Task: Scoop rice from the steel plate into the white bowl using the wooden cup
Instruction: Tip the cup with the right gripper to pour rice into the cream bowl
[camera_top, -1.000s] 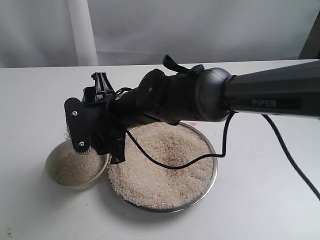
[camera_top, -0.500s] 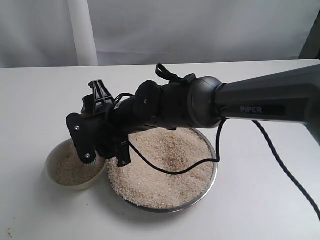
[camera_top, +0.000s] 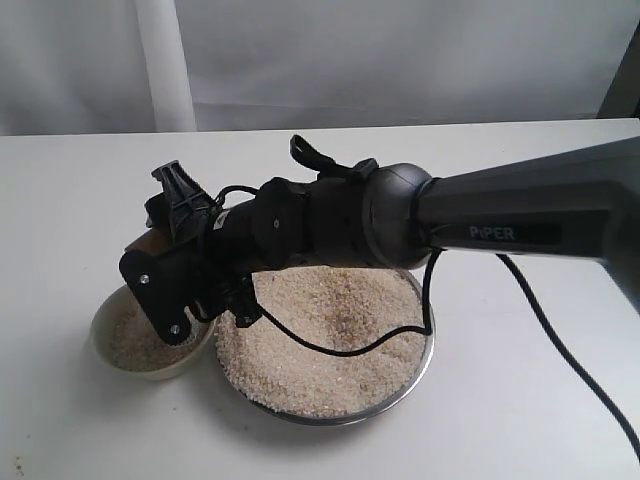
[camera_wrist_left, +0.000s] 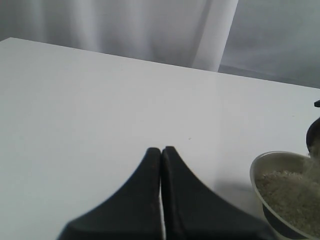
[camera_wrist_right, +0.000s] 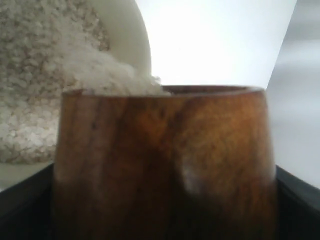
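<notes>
Nearest me, the front strip of the white table (camera_top: 520, 430) lies bare. Just beyond it the white bowl (camera_top: 150, 368) and the steel plate (camera_top: 430, 345) sit side by side, rims almost touching. The rice (camera_top: 330, 350) is heaped in the plate right up to its thin edge, and a lower layer lies in the bowl.

Above the bowl's far rim the right gripper (camera_top: 158, 250) has its jaws spread wide around the wooden cup (camera_top: 148, 243), gripping its sides. The cup is tipped, with grains spilling over its lip. The dark arm (camera_top: 520, 215) reaches in low over the plate's back edge, and its cable (camera_top: 330, 345) sags onto the rice.

The left gripper (camera_wrist_left: 161, 152) hangs over open tabletop with its fingers pressed together and nothing between them.

Behind the arm the table is clear to its back edge, where a pale curtain (camera_top: 400, 60) hangs.
</notes>
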